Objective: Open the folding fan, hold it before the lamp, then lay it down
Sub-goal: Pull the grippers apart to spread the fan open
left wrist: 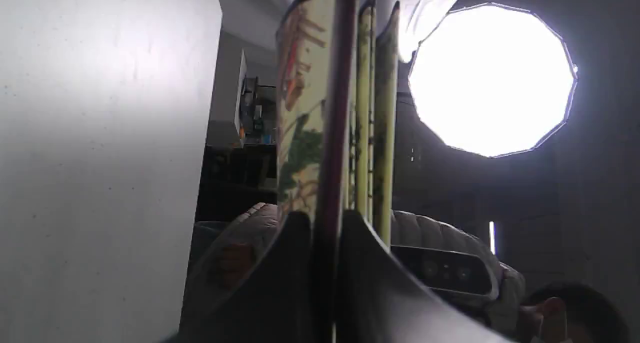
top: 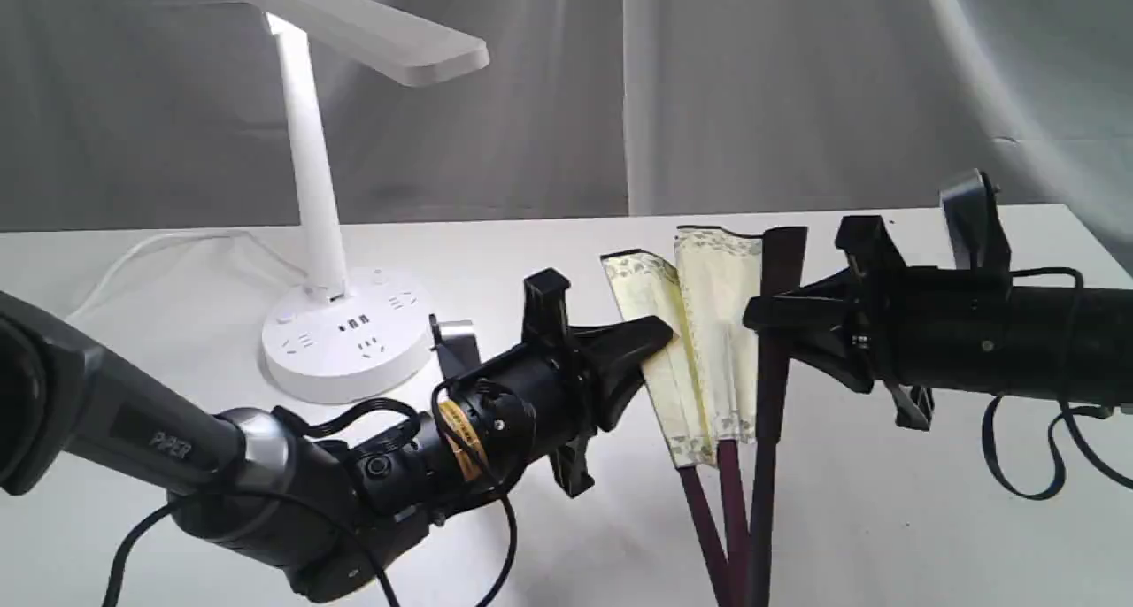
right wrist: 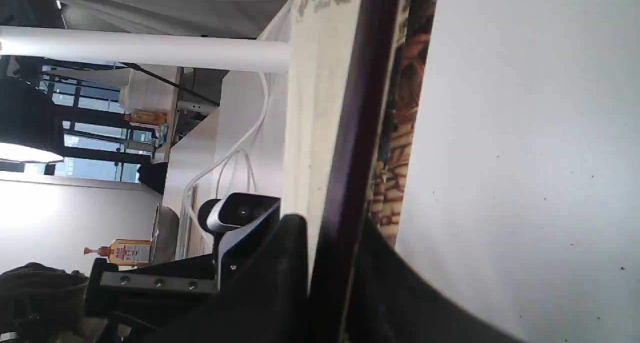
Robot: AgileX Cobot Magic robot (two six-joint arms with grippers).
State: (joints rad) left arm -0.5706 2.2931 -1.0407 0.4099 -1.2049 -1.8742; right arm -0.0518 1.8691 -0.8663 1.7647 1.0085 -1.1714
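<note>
Here, in the exterior view, the folding fan (top: 708, 341) stands a little way open in the middle of the white table (top: 549, 253), leaf toward twelve o'clock. Its dark maroon ribs run together toward six o'clock, where the frame edge cuts them off. Only a few cream pleats with a patterned border show. The outer guard on the three o'clock side rises nearly upright, while the pleats on the nine o'clock side lean away toward eleven o'clock.

The left gripper (top: 659, 331) reaches in from about eight o'clock and is clamped on the nine o'clock edge of the fan. In the left wrist view its black fingers (left wrist: 280, 283) sit tight against a maroon guard, with painted paper on one face and pleat edges just beside it. The right gripper (top: 757, 315) comes in level from three o'clock and pinches the upright guard about a quarter of the way down its visible length. In the right wrist view its fingers (right wrist: 270, 283) are closed narrowly on that dark strip, with cream leaf on one side.

The lamp (top: 319, 200) stands at about ten o'clock from the fan, well apart from it. It is lit, its flat head tipped over the table, and its round base with sockets rests on the surface. Its white cord (top: 133, 253) trails off toward nine o'clock
</note>
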